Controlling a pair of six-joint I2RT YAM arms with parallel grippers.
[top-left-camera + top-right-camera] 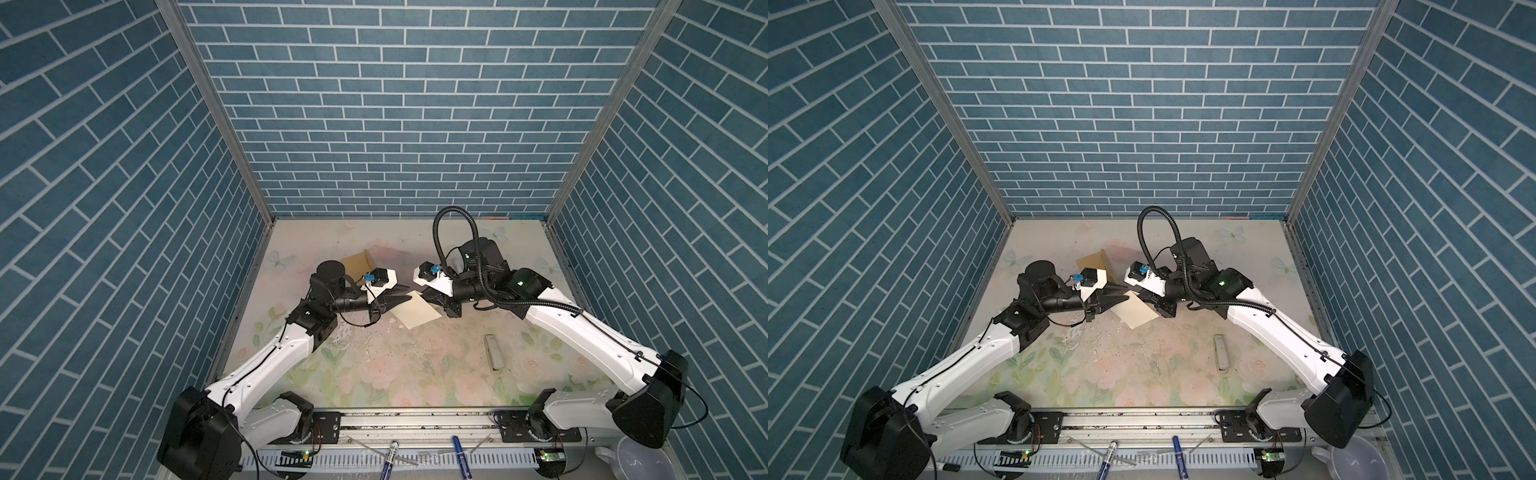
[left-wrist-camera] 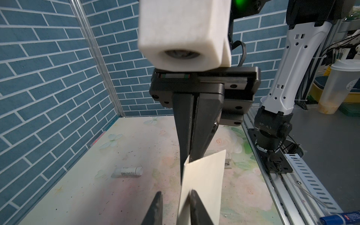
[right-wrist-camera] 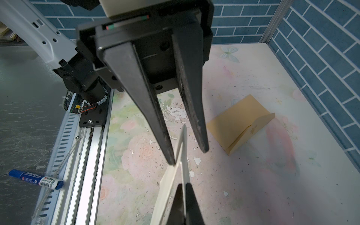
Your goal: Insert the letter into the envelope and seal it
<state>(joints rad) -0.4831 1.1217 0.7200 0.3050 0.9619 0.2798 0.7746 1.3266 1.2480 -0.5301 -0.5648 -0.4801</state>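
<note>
The left arm and right arm reach inward from the near corners and meet over the floral table. The right gripper is clenched on the thin cream-tan folded paper letter, whose edge sits between the left gripper's parted jaws. Farther back on the left lies the mustard-yellow paper envelope.

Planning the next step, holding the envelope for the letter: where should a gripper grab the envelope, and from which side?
Probably the raised flap of the envelope, approached from above with the jaws astride it. The flap stands up off the table, while the body lies flat with no edge to get under.
</note>
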